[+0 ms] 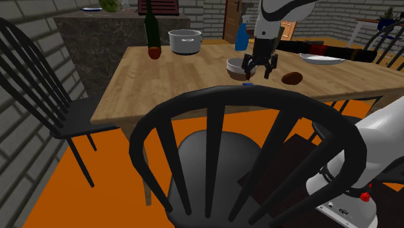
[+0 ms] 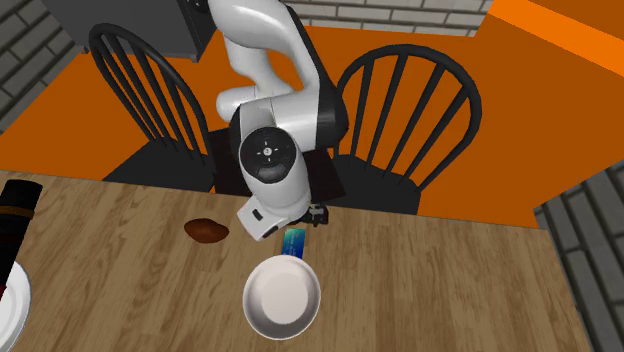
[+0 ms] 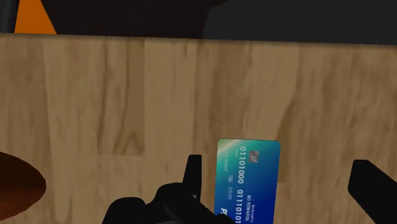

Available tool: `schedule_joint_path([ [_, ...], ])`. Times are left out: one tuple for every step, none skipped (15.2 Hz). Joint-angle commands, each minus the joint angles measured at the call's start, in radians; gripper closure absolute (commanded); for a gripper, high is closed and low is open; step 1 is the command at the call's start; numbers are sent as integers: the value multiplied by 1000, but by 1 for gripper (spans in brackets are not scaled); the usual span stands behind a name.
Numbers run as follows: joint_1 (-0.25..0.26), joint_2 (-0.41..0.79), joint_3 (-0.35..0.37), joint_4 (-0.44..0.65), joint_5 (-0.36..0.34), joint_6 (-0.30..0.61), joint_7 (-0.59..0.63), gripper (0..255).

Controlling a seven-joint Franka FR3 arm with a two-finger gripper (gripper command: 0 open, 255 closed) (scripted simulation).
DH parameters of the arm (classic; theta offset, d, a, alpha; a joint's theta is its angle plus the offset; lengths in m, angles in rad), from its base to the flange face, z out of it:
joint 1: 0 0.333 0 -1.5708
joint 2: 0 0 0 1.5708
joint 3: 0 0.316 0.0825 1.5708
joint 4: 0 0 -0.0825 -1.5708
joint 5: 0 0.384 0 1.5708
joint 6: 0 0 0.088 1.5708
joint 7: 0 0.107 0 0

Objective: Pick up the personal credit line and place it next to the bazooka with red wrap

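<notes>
The pincer (image 1: 259, 68) is held apart over the blue card (image 3: 248, 175), laid flat beneath it on the desk (image 3: 114, 95); its thin edges may be missed and the card skidded aside.

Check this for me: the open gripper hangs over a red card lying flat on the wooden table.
Not red. The card is blue-green, as the wrist view shows; the open gripper does hang over it, flat on the wooden table.

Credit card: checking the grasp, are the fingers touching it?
Apart. In the wrist view the open gripper straddles the card, bare table showing between it and each finger.
</notes>
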Motion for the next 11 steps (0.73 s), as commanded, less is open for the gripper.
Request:
schedule_joint_path([
  [-11, 27, -4, -16, 2, 23, 24, 0],
  [-10, 28, -3, -28, 2, 36, 23, 0],
  [-9, 29, -2, -41, 3, 50, 23, 0],
  [-9, 30, -1, -53, 4, 63, 23, 0],
  [-8, 32, 0, -65, 5, 77, 23, 0],
  [-8, 34, 1, -77, 6, 91, 23, 0],
  [-7, 36, 2, -89, 7, 105, 22, 0],
  [-7, 37, 3, -95, 7, 113, 22, 0],
  [-7, 37, 3, -95, 7, 113, 22, 0],
  [-7, 37, 3, -95, 7, 113, 22, 0],
  [-7, 37, 3, -95, 7, 113, 22, 0],
])
